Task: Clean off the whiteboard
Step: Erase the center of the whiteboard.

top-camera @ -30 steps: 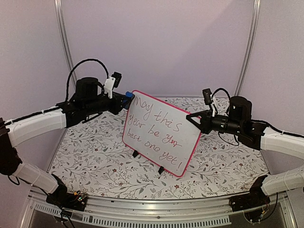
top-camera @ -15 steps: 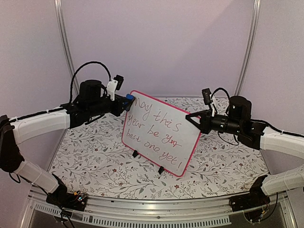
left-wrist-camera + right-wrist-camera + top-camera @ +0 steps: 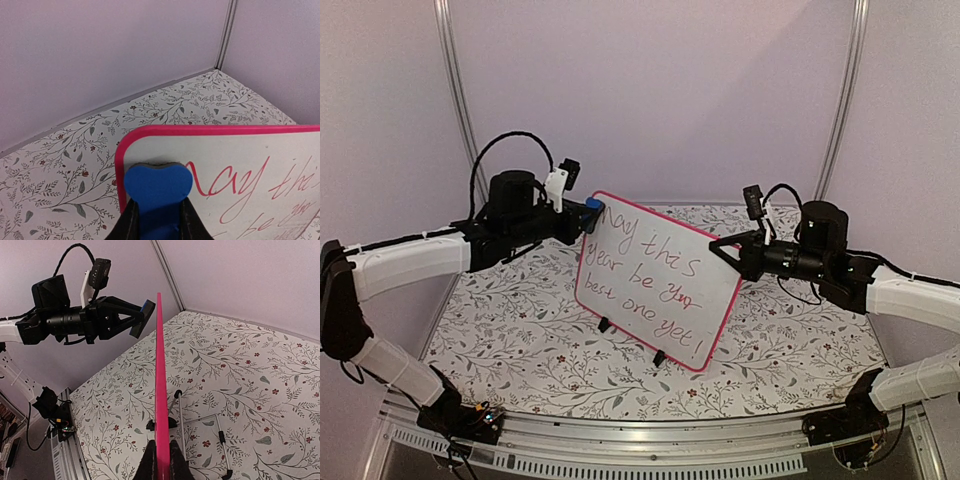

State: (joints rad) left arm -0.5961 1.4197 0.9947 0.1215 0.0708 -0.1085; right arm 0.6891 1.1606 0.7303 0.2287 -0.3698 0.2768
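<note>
At the board's upper left corner, the left gripper [image 3: 157,216] is clenched on a blue eraser [image 3: 157,186]. Its pad is at the whiteboard [image 3: 655,285] just beside the first stroke of red writing [image 3: 650,265], though actual contact I cannot confirm. The right gripper [image 3: 161,454] pinches the thin pink frame on the opposite edge, bracing the board, which stands tilted on its black feet [image 3: 607,324] between the two arms.

The likeliest trouble is pressure. A hard wipe could swing the board about that single pinch or pull the narrow frame out of the fingers, and the feet might skid. The eraser starts so close to the corner that it could slip off the rim, and too light a stroke would only smear the ink.

The table [image 3: 510,340] wears a leafy floral print; pale lilac walls [image 3: 650,90] and metal posts [image 3: 453,90] close the booth
</note>
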